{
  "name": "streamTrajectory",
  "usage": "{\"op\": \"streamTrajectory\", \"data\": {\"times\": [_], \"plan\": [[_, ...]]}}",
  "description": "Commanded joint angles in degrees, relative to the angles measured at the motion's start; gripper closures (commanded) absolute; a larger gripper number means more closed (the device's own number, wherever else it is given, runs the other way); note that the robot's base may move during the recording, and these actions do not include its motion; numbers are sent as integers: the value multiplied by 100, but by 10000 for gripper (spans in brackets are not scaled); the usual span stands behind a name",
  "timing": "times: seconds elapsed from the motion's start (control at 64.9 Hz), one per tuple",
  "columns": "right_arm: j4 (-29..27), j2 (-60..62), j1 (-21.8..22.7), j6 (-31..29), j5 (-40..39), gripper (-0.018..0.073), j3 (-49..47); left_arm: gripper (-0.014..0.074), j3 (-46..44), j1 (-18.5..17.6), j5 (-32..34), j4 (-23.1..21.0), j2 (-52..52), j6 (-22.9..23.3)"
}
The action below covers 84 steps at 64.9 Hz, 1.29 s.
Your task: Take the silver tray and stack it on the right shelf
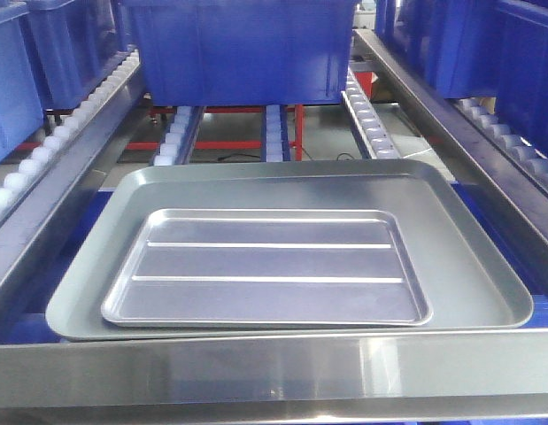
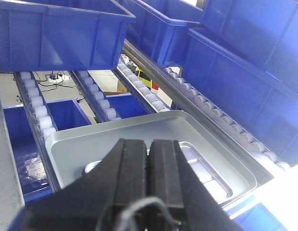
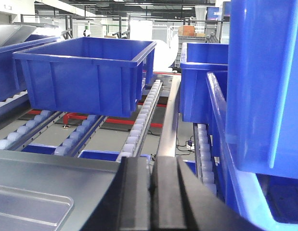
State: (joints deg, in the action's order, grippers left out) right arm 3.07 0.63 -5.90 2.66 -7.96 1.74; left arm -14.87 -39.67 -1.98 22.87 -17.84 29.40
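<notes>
The silver tray (image 1: 266, 267), shiny with two long ribs, lies flat inside a larger dull grey tray (image 1: 473, 266) on the roller shelf (image 1: 364, 111). It also shows in the left wrist view (image 2: 204, 168) and the right wrist view (image 3: 28, 204). My left gripper (image 2: 149, 144) is shut and empty, held level on the near side of the trays. My right gripper (image 3: 151, 163) is shut and empty, held level on the near side of the grey tray. Neither gripper shows in the front view.
A steel front rail (image 1: 274, 367) runs across the near edge. A blue bin (image 1: 243, 49) stands on the rollers behind the trays. More blue bins (image 1: 504, 53) crowd the right and left (image 1: 12, 71) lanes. A steel divider rail (image 3: 169, 120) runs along the right.
</notes>
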Motion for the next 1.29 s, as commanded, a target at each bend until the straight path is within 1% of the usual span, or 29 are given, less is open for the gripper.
{"op": "streamTrajectory", "data": {"times": [0.0,0.493,0.508,0.539,0.57,0.585,0.601,0.616,0.631,0.662,0.678,0.724,0.816,0.924,0.986,1.047,1.109,1.14,1.278], "plan": [[5,101,42,-2,-421,505,-2,685,-167,-51,451,21,-34,-26],[5,101,42,-2,-421,505,-2,685,-94,-30,447,25,-34,-26],[5,101,42,-2,-421,505,-2,685,-87,2,423,-20,-23,-49],[5,101,42,-2,-421,505,-2,685,-75,88,343,-175,9,-286],[5,101,42,-2,-421,505,-2,685,-34,252,242,-615,78,-930],[5,101,42,-2,-421,505,-2,685,-11,317,241,-800,111,-1356],[5,101,42,-2,-421,505,-2,686,38,420,241,-1089,173,-1649],[5,101,42,-2,-421,505,-2,685,75,495,252,-1277,220,-1933],[5,101,42,-2,-421,505,-2,685,141,614,294,-1526,298,-2317],[5,101,42,-2,-421,505,-2,685,269,836,407,-1811,450,-2764],[5,101,42,-2,-421,505,-2,686,324,930,453,-1872,516,-2856],[5,101,42,-2,-421,505,-2,686,563,1312,638,-1905,807,-2898],[5,101,42,-2,-421,505,-2,686,974,1961,881,-1905,1381,-2898],[5,101,42,-2,-421,505,-2,686,1334,2604,832,-2056,1887,-2898],[5,101,42,-2,-421,505,-2,686,1509,2946,936,-2109,1917,-2887],[5,101,42,-2,-421,505,-2,686,1676,3195,979,-2128,1917,-2887],[5,101,42,-2,-421,505,-2,686,1818,3377,1223,-2136,1918,-2887],[5,101,42,-2,-421,505,-2,686,1805,3451,1100,-2136,1918,-2887],[5,101,42,-2,-421,505,-2,686,1805,3651,1100,-2136,1918,-2887]]}}
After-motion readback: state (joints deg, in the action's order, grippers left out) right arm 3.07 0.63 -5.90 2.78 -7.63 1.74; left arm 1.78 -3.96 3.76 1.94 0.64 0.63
